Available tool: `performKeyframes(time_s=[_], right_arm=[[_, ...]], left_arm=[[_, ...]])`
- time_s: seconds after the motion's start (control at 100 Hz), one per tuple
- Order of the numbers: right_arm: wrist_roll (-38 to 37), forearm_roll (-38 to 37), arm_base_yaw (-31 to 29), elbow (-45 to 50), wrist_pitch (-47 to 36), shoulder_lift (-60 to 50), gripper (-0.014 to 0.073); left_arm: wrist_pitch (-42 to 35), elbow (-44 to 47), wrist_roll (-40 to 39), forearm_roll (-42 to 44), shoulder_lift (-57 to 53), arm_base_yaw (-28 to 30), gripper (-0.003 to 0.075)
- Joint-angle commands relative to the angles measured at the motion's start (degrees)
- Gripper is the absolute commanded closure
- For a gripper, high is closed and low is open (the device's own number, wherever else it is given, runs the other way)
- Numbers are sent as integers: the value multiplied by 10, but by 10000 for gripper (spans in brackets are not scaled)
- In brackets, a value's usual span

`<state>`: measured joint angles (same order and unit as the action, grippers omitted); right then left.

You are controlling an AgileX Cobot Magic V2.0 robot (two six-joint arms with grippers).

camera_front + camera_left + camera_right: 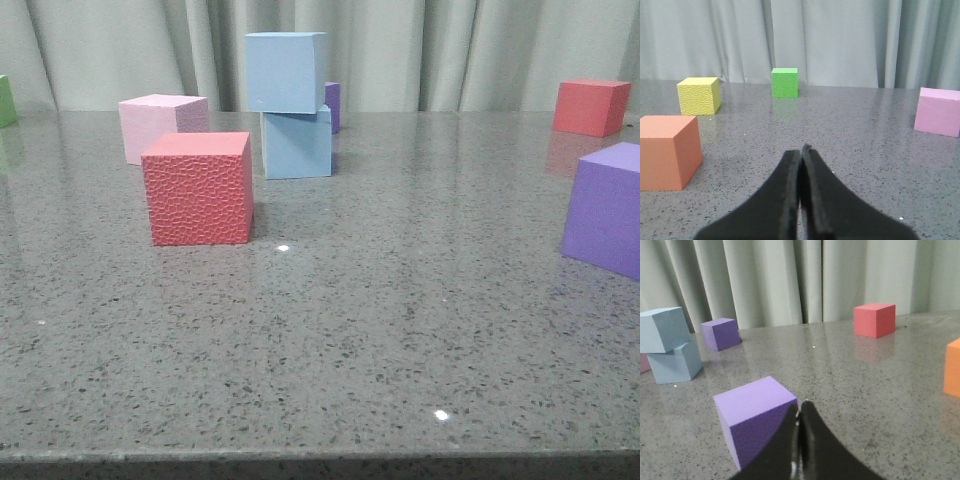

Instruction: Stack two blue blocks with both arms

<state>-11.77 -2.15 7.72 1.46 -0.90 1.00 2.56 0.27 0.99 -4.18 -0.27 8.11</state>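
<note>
The right gripper [799,412], fingers pressed together on nothing, hovers just in front of a matte purple cube [757,417]. The left gripper [802,150] is likewise closed and empty. Well beyond the right gripper, two smooth pale sky-blue blocks [670,345] stand stacked on the speckled grey table [400,330], the upper one slightly skewed.

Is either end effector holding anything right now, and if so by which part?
Nothing is held. The left end effector and right end effector are both shut on nothing.
</note>
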Motion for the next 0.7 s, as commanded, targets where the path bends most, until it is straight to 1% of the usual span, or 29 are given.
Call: performKeyframes(time_s=[0.0, 0.12, 0.26, 0.69], right_arm=[[23, 22, -10, -9, -21, 8, 662], [26, 22, -17, -9, 19, -27, 662], [26, 22, -19, -9, 31, -28, 662], [26, 22, -19, -9, 31, -28, 662]], left_arm=[[-42, 1, -2, -5, -19, 0, 738], [-42, 1, -2, -5, -19, 0, 738], [-42, 1, -2, -5, -18, 0, 738], [-42, 1, -2, -5, -18, 0, 738]])
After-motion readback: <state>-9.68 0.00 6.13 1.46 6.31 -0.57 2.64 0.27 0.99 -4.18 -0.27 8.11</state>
